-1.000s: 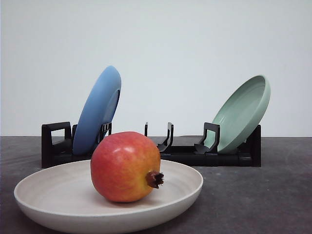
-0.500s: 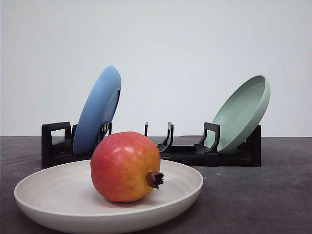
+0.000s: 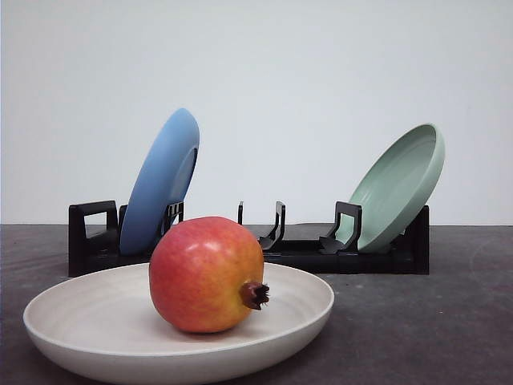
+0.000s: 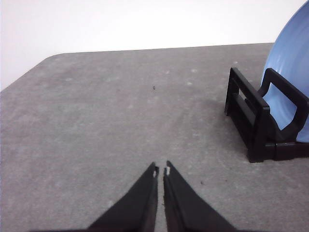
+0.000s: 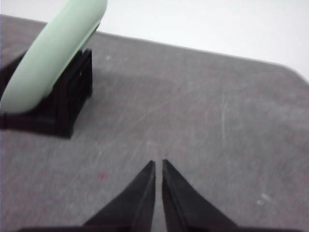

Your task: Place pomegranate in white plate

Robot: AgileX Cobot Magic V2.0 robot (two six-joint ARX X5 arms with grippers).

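The pomegranate [image 3: 207, 274], red with a yellow-orange blush and a brown crown tip pointing right, rests inside the white plate [image 3: 88, 333] at the front of the table. In the left wrist view my left gripper [image 4: 161, 170] is shut over bare grey table, with nothing between its fingers. In the right wrist view my right gripper [image 5: 159, 164] is also shut and holds nothing, hovering over bare table.
A black dish rack [image 3: 304, 255] stands behind the white plate. A blue plate [image 3: 160, 180] leans in its left end and a pale green plate [image 3: 398, 186] in its right end. The rack's left end [image 4: 258, 125] and right end [image 5: 63, 104] lie near the grippers.
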